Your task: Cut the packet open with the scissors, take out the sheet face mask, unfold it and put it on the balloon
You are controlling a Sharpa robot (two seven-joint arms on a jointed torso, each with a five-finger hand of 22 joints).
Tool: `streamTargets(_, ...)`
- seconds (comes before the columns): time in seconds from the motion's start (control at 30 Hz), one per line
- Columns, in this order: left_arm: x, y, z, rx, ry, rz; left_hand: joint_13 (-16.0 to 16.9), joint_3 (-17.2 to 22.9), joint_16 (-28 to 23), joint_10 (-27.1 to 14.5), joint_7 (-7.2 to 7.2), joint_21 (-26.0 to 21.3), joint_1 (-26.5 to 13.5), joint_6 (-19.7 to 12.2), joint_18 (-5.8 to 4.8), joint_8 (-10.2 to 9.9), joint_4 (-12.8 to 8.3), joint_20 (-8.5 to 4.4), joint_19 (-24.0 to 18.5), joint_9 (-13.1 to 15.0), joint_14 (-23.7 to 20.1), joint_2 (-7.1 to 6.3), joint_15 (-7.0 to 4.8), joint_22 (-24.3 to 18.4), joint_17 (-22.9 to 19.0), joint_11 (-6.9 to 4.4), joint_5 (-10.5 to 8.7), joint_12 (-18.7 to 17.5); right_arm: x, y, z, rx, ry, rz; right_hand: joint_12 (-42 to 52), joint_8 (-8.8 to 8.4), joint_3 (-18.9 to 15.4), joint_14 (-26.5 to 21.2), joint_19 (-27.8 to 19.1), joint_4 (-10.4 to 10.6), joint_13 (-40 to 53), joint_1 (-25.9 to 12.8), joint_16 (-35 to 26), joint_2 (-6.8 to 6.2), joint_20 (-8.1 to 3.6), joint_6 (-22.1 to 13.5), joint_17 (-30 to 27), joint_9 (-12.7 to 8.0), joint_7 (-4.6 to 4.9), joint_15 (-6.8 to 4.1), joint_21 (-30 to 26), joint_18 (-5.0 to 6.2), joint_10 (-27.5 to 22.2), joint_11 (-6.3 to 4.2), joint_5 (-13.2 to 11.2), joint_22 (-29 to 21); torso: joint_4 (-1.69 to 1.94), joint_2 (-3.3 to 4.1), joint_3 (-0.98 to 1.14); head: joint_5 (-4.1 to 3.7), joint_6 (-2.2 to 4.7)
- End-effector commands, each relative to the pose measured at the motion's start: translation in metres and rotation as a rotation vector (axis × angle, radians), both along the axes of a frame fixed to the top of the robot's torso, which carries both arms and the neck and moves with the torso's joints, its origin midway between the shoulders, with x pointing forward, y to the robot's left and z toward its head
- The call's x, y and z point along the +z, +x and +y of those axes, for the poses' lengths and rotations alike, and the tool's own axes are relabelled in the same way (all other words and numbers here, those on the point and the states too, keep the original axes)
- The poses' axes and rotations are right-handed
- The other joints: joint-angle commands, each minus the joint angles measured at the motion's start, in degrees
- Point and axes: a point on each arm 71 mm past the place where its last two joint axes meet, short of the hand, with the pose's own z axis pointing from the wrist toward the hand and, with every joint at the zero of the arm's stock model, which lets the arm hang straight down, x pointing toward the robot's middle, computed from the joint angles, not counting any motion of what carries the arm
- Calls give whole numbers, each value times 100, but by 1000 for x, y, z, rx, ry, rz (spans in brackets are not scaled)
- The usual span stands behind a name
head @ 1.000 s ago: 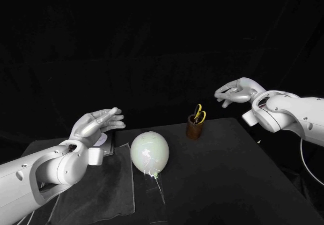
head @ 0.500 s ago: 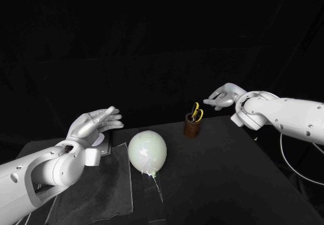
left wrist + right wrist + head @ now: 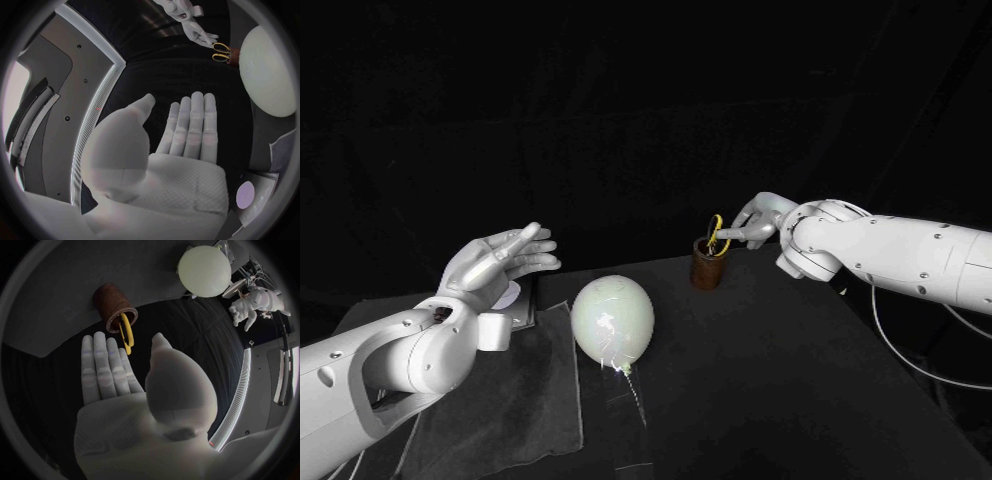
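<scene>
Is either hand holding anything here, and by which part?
Nothing is held. The left hand is open; the right hand, fingers straight, is beside the yellow handles of the scissors standing in the brown cup.

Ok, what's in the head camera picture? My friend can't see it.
The robot's right hand is open beside yellow scissors standing in a brown cup at the far side of the black table. A pale balloon lies mid-table, and the left hand hovers open on the left.

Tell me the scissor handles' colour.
The handles are yellow, clearest in the right wrist view.
</scene>
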Motion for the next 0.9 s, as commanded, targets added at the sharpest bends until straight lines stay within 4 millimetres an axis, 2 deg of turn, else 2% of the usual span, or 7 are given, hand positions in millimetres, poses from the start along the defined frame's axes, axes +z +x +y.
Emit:
streamTargets(0.03, 1, 0, -2, -19, -23, 0, 9, -34, -26, -2, -7, -32, -11, -23, 24, -24, 26, 50, -6, -2, -44, 47, 11, -12, 15, 31, -4, -32, -4, 0, 2, 10, -44, 33, 40, 42, -44, -48, 21, -9, 3, 47, 35, 109, 19, -23, -22, 14, 346, -9, -30, 60, -12, -11, -22, -8, 5, -4, -2, 6, -4)
streamTargets(0.2, 1, 1, 0, -15, -21, 3, 14, -42, -25, 4, -14, -37, 6, -13, 27, -20, 44, 54, -2, 0, -44, 68, 9, -18, 24, 26, -4, -30, -6, 1, 4, 7, -45, 35, 100, 113, -90, -20, 71, -20, 12, 210, 104, 262, 1, 45, -62, 29, 310, -35, -32, 65, 64, -45, 26, -13, 4, -8, -4, 31, -8)
streamTargets(0.43, 0, 3, 1, -11, -26, 10, 19, -53, -22, 4, -16, -44, 46, -8, 30, -21, 75, 58, 8, 2, -45, 110, 5, -27, 41, 22, -4, -32, -11, 2, 10, 8, -46, 45, 222, 239, -103, 107, 223, -39, 28, 733, 236, 552, -66, 205, -131, 49, 215, -112, -12, 67, 261, -137, 197, -8, 2, -7, 2, 35, 12)
streamTargets(0.9, -1, 3, 1, -14, -34, 16, 22, -62, -21, -3, -15, -51, 80, -12, 32, -27, 114, 61, 17, 2, -48, 161, 5, -37, 57, 23, -4, -39, -18, 10, 13, -28, -49, 23, 324, 350, -149, 357, 453, -24, 39, 951, 393, 781, -174, 461, -155, 47, 71, -234, 47, 71, 556, -280, 364, 19, 2, -2, 3, 26, 12)
